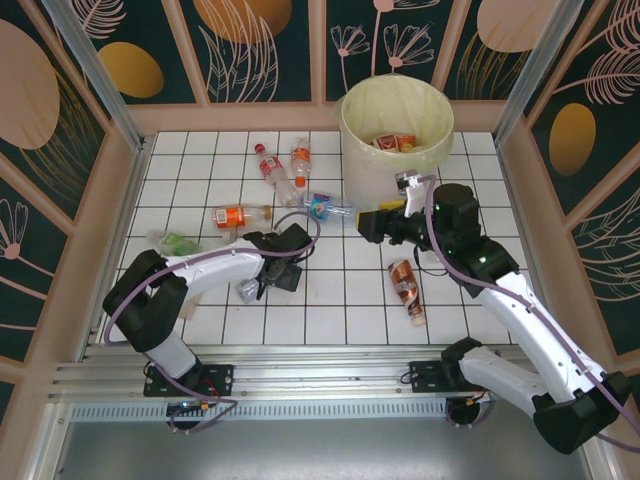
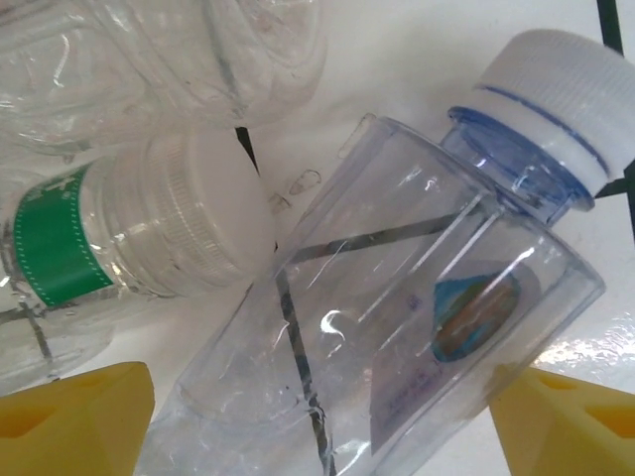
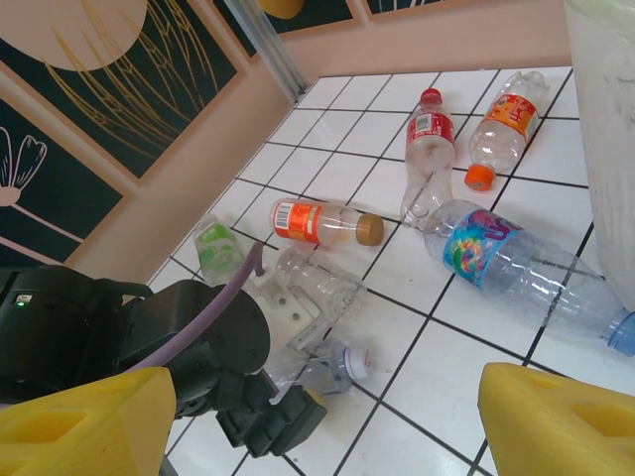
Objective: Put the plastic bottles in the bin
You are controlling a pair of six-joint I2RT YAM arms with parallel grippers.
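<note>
Left hand (image 2: pixel 317 426) straddles clear white-capped bottle (image 2: pixel 397 327), cap toward 1 o'clock; contact indeterminate. Right hand (image 3: pixel 327 421) open, empty, above worktop (image 1: pixel 330 300), 6 o'clock of bin (image 1: pixel 360 165).

The work surface (image 1: pixel 200 160) is a grid of white square tiles with dark joints and occupies the centre of the top view. A pinkish-tan skirting (image 1: pixel 250 118) borders it at the back and on both sides. Above the skirting, the wall panels (image 1: pixel 270 50) are dark teal with tan and orange leaf and oval motifs, divided by pinkish-tan battens (image 1: pixel 318 50). Aluminium posts (image 1: pixel 95 70) run diagonally at upper left and upper right. An aluminium rail (image 1: pixel 320 362) spans the lower edge of the tiles, and a grey floor (image 1: pixel 300 450) lies below it. Lighting is even and diffuse; shadows are soft.
</note>
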